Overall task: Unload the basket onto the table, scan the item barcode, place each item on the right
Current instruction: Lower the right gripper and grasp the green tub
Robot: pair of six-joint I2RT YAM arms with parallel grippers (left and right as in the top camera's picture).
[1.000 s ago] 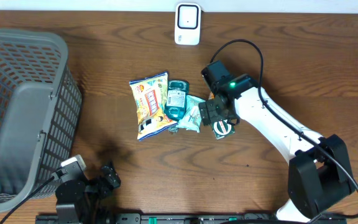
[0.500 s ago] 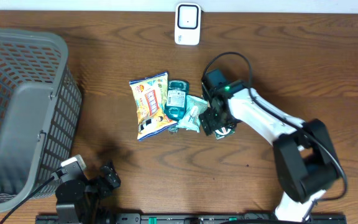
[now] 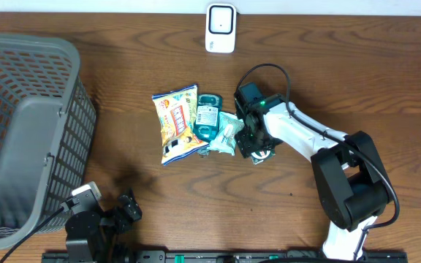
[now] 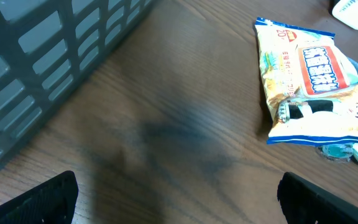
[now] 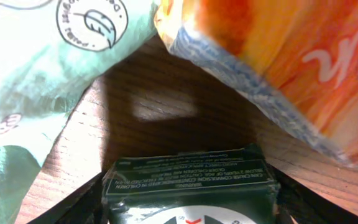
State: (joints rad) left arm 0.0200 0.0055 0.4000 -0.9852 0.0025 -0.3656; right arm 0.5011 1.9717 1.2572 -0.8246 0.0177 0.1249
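Down on the bench near its middle, the right gripper, with fingers set either side of a small dark-green pack; close against its two sides in the right wrist view, yet cannot tell whether clamping or merely flanking; pack flat on the wood, printed face up, fine white text along its far edge.

Just left of the pack, a pale-green packet; touching that, a teal item with a white label; next over, against the teal item's left edge, a snack bag, long side running toward the far edge.

Ahead of the pack in the right wrist view, an orange wrapper, near but apart from it, with bare wood between.

At the far edge, well apart from the cluster, a white scanner; at the left end, a grey basket.

At the near-left corner beside the basket, the left gripper; released, fingers spread wide, with only bare wood between.
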